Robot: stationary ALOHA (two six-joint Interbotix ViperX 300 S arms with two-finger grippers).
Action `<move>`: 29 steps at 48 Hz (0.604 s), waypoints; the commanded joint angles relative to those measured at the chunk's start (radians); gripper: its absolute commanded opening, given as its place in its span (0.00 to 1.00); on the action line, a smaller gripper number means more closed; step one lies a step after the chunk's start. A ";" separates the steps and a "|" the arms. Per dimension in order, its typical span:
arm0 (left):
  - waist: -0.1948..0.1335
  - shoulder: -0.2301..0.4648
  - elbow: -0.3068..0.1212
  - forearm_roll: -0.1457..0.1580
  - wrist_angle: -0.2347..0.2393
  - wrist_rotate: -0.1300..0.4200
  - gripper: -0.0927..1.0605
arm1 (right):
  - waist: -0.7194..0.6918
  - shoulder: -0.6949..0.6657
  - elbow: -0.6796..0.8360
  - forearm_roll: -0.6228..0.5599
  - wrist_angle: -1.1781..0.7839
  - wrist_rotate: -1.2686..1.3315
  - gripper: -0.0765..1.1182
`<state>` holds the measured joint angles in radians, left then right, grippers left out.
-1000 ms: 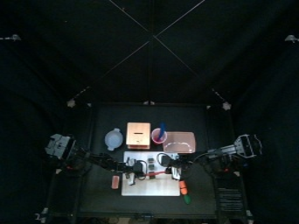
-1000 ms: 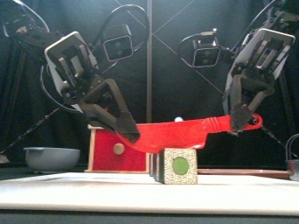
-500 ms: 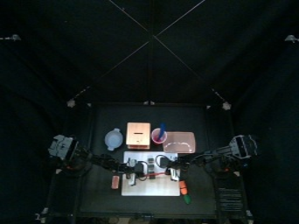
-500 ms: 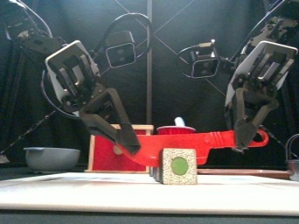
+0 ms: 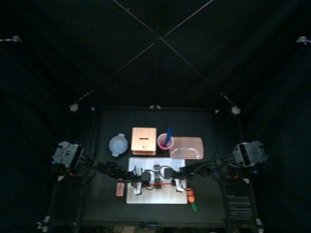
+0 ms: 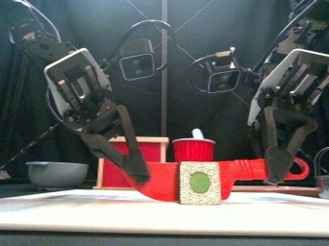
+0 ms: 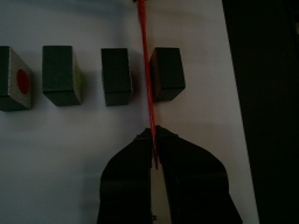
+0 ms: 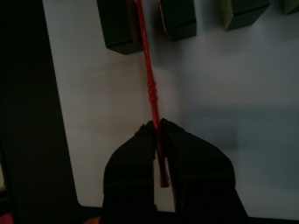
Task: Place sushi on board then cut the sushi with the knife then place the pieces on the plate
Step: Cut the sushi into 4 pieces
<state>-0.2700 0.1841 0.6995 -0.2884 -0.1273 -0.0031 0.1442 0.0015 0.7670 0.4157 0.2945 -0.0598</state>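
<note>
A red toy knife lies level just above the white board, held at both ends. My left gripper is shut on its blade end, my right gripper on the handle end. The end sushi block, dark green with a pale face, stands on the board in front of the blade. In the left wrist view the knife runs down the gap between two of the several separated blocks, beside the end block. In the right wrist view the knife passes between two blocks.
Behind the board stand the wooden box with its red drawer front, the blue-grey bowl, the red cup and the pink tray. Two small toys lie near the board's front corners.
Both grippers have come down together, bringing the knife from above the sushi down to near board level between the blocks.
</note>
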 commanded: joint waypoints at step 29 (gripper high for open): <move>-0.023 -0.094 -0.028 -0.014 -0.002 0.005 0.45 | 0.002 -0.141 -0.028 0.011 0.021 0.002 0.36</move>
<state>-0.2899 0.1304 0.6934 -0.3053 -0.1227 -0.0015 0.1549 -0.0874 0.7609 0.4264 0.3145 -0.0598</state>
